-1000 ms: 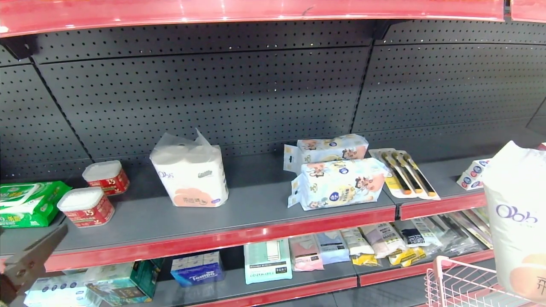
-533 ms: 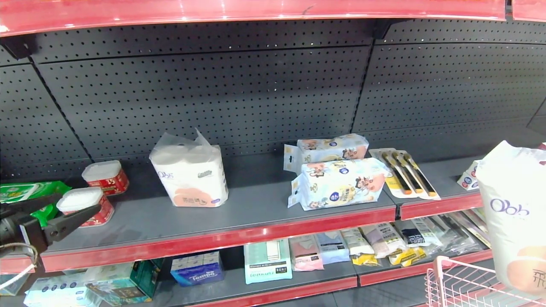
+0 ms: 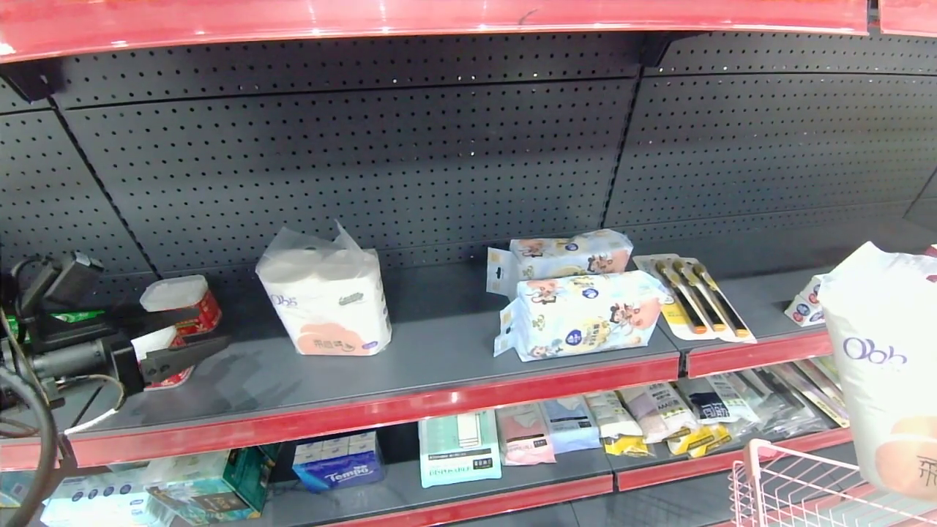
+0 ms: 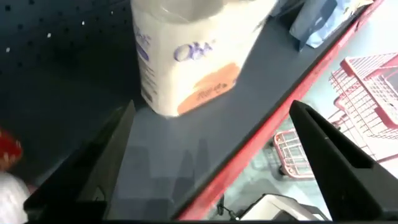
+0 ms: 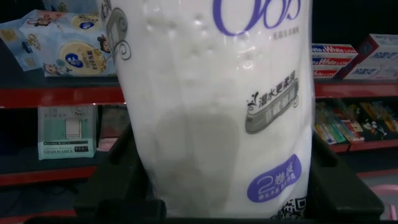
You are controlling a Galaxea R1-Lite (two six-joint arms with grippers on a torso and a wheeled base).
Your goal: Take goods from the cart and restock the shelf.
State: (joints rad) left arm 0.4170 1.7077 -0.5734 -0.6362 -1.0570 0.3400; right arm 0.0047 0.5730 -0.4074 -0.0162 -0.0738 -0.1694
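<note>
A white toilet-paper pack [image 3: 326, 296] stands upright on the grey shelf [image 3: 439, 351]. My left gripper [image 3: 196, 334] hovers open over the shelf's left end, in front of two red tubs [image 3: 183, 300], with nothing between its fingers. In the left wrist view the wide-open fingers [image 4: 339, 162] frame that pack [image 4: 186, 56]. A second toilet-paper pack [image 3: 882, 366] hangs at the far right above the pink cart [image 3: 790, 483]. My right gripper [image 5: 221, 162] is shut on this pack [image 5: 217, 93], its fingers pressing on both sides.
Cartoon-printed tissue packs [image 3: 578, 315], a toothbrush pack [image 3: 695, 293] and small boxes [image 3: 805, 304] lie on the shelf's right half. The shelf is bare between the standing pack and the tissue packs. A lower shelf [image 3: 512, 490] holds several packets. A red upper shelf [image 3: 439, 18] overhangs.
My left gripper has come down and moved right, now over the shelf by the red tubs. The held pack on the right has shifted slightly left.
</note>
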